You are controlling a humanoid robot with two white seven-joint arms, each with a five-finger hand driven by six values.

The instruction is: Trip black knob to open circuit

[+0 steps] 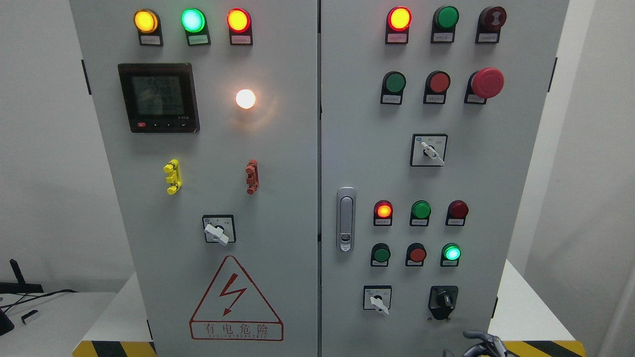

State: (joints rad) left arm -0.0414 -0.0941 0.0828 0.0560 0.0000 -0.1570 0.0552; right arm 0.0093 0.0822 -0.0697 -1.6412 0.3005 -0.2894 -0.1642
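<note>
Two grey cabinet doors [278, 198]. Fourteen round lamps and buttons, six of them lit in colour, plus one white lit lamp [245, 98]. One digital meter [158, 97]. Three white selector switches [217, 231]. One black knob [443, 300]. One red mushroom button [486, 82].
</note>
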